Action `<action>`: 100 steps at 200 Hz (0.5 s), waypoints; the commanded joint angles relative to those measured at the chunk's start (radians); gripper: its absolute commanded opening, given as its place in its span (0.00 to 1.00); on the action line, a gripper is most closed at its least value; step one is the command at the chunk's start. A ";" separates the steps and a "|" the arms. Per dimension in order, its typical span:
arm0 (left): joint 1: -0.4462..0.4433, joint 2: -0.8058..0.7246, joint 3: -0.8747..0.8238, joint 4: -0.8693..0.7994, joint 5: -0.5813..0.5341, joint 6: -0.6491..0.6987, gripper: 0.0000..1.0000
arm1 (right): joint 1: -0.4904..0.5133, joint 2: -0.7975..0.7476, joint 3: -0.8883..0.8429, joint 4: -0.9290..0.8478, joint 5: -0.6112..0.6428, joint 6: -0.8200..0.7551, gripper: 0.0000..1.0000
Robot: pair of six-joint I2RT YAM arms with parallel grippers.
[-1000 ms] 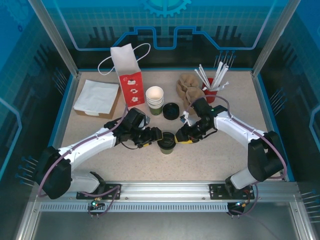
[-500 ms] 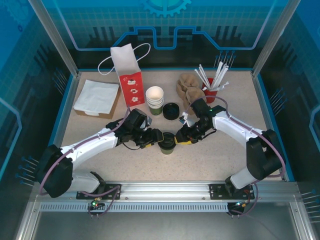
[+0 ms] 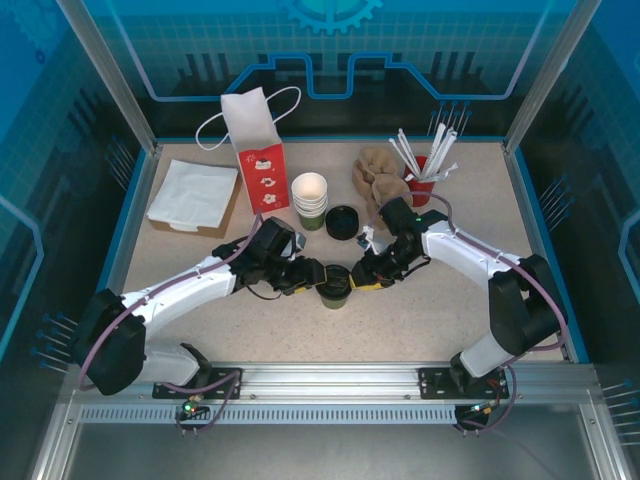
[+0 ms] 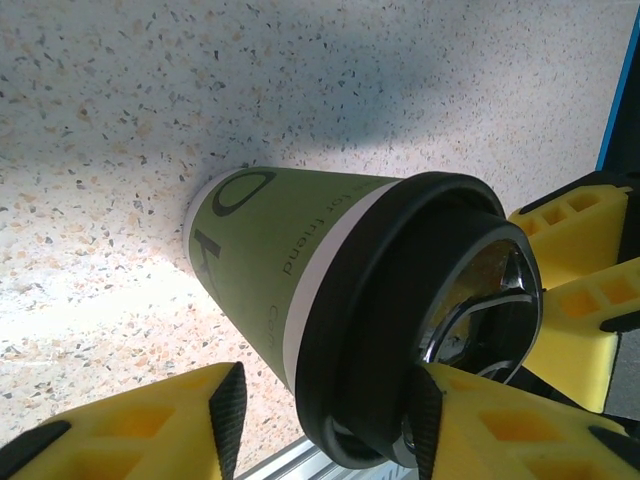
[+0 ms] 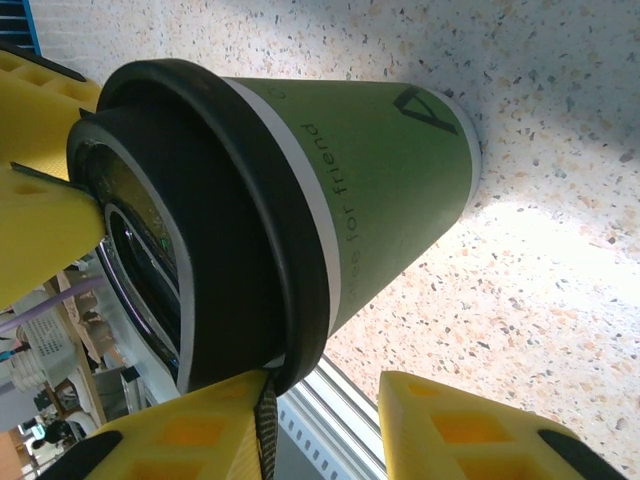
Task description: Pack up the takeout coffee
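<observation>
While both arms reach to the middle of the pale speckled table (image 3: 250, 330), the takeout coffee (image 3: 333, 285), a small olive-green paper cup with dark print and a round black plastic lid (image 4: 400, 330) pressed on its top, stands upright there between them, just in front of the stack of white-rimmed paper cups (image 3: 310, 195) and the loose round black lids (image 3: 342, 222). The left gripper (image 3: 314, 279) is at its left side and the right gripper (image 3: 355, 277) at its right side, so that yellow foam pads (image 4: 150, 430) surround its top. In the left wrist view the left gripper (image 4: 330, 388) is not clenched: one pad lies against the lid, and the other is just beside the green wall, with a thin strip of table between. In the right wrist view the right gripper (image 5: 325, 385) is also released: one pad touches the rim of the lid, and the other stands apart from the takeout coffee (image 5: 370, 160). At the far side are a red and white paper bag with cord handles (image 3: 262, 150), a flat pile of white napkins (image 3: 193, 192), some brown cardboard sleeves (image 3: 378, 175) and a red cup of white straws (image 3: 425, 180).
</observation>
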 commanded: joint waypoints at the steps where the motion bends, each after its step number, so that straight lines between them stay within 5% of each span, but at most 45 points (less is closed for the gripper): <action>1: -0.006 0.018 -0.026 -0.139 -0.048 0.027 0.45 | 0.027 0.052 -0.011 -0.084 0.130 -0.025 0.31; 100: -0.006 0.021 -0.066 -0.132 -0.061 0.018 0.42 | 0.051 0.105 -0.007 -0.163 0.268 -0.050 0.27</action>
